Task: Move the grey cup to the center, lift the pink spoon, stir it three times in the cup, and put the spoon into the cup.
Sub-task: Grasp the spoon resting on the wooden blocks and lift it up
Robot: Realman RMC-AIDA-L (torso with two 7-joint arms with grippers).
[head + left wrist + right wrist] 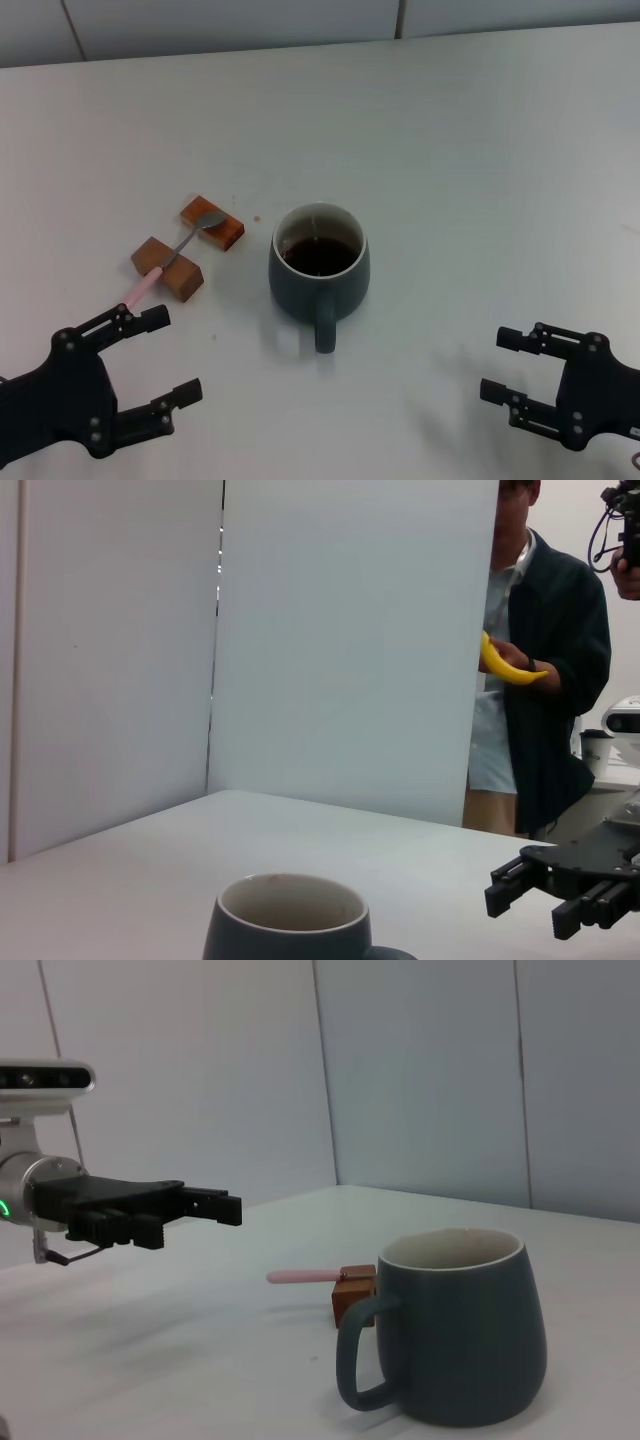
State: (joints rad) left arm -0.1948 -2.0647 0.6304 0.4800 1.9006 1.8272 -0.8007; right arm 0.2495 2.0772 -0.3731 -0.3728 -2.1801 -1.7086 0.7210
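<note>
A: Left end effector?
B: Low over the table at the robot's near left. Fingers spread, holding nothing.

A: Right end effector?
B: Near right, also over the table, fingers spread, empty. Also seen in the left wrist view.

A: The pink spoon from the left end effector?
B: Just ahead of it, farther from the robot. The handle tip points back toward the upper finger, close but apart. It lies across two brown wooden blocks: silver bowl on the farther block, pale pink handle over the nearer one and sticking out past it.

A: The grey cup?
B: Ahead of the left end effector and off toward the robot's right, roughly between the two end effectors but farther out. Well apart from both.

A: Look of it?
B: Rounded dark grey-green mug, pale inner wall, dark brown liquid inside, upright. Handle faces the robot. Blocks sit just beside its left side, not touching.

A: Background?
B: Left wrist view: person holding a banana.
</note>
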